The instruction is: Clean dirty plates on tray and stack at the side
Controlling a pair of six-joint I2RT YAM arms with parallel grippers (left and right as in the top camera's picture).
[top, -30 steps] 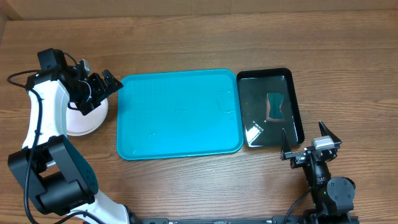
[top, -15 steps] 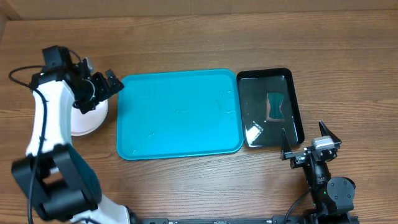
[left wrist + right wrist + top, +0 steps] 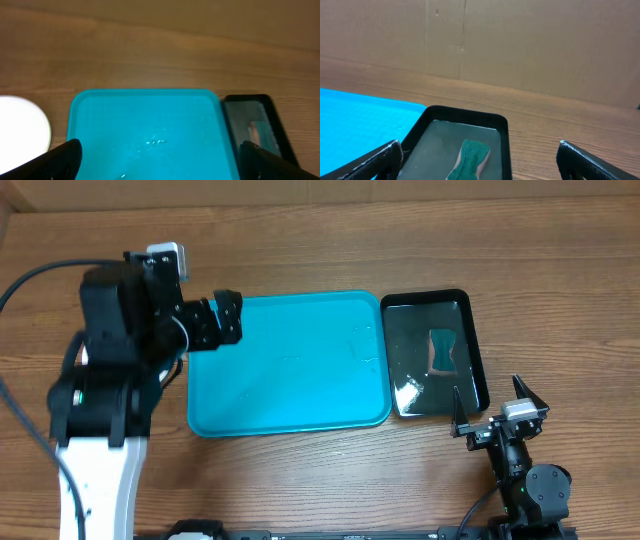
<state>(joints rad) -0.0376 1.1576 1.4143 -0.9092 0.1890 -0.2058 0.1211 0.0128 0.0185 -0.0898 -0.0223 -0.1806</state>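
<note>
The turquoise tray (image 3: pixel 290 380) lies in the middle of the table with no plates on it; it also shows in the lower middle of the left wrist view (image 3: pixel 150 125). A white plate (image 3: pixel 20 127) lies on the table left of the tray, seen only in the left wrist view. The overhead view hides it under my left arm, and no yellow-green or pale blue plate shows. My left gripper (image 3: pixel 228 320) is open and empty, raised over the tray's left edge. My right gripper (image 3: pixel 488 395) is open and empty, just in front of the black tray.
A glossy black tray (image 3: pixel 478 350) stands right of the turquoise tray and holds a green sponge (image 3: pixel 441 350), which also shows in the right wrist view (image 3: pixel 470 157). A cardboard wall (image 3: pixel 520 45) backs the table.
My left arm has swung from over the white plate at the far left toward the tray's left edge and now covers the plate from above. The right arm has not moved.
</note>
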